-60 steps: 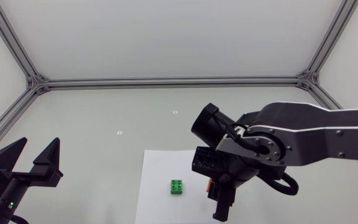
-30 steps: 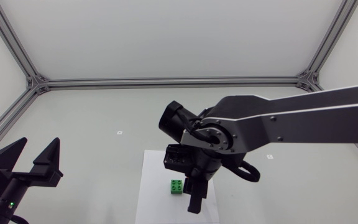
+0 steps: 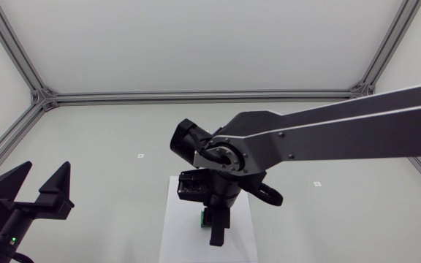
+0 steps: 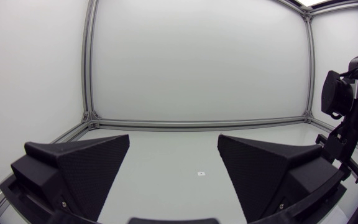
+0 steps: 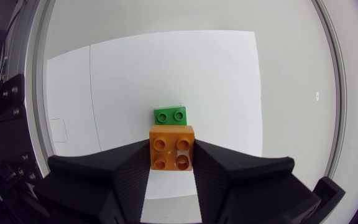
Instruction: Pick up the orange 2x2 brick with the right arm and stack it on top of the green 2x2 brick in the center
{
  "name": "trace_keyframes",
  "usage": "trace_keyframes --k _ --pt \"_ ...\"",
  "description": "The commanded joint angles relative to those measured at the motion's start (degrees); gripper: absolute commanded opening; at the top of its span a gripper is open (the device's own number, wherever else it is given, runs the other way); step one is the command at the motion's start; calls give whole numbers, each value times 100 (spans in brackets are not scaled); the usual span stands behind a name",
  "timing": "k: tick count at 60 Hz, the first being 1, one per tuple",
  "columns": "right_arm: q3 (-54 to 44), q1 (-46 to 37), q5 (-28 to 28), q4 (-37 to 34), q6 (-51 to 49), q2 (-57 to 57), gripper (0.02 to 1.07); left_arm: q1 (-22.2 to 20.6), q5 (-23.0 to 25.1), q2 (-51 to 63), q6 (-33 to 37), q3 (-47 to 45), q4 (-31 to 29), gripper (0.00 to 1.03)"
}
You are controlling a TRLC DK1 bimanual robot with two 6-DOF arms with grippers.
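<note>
Since a second ago, the right arm has been swung from the side of the white sheet [image 3: 175,228] toward the middle of the bench [image 3: 108,139], and its end effector [image 3: 216,232] is now placed over the spot where the green 2x2 brick [image 5: 169,116] was seen uncovered.

In the right wrist view the orange 2x2 brick [image 5: 171,148] is seen clamped between the two black fingers, gripped on two opposite sides, studs up. The green brick is seen on the sheet just ahead of the orange one, partly hidden behind its far edge, with only two studs shown. The edges of both bricks are seen roughly parallel, so little twist is judged to be needed. Being square, neither brick has a long axis to be matched.

The coming move is judged to turn on that small offset: the orange brick is to be carried slightly forward until the green one is fully covered, then lowered and pressed.

The left end effector [image 3: 41,191] is held well apart at the bench's edge, fingers spread and empty.
</note>
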Motion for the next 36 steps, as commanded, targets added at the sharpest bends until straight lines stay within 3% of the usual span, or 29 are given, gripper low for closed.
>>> trace_keyframes --k 1,36 --pt "151 68 -19 -77 -204 222 28 14 25 -45 75 -235 -84 99" --pt "265 121 -10 -77 -450 442 28 14 25 -45 75 -235 -84 99"
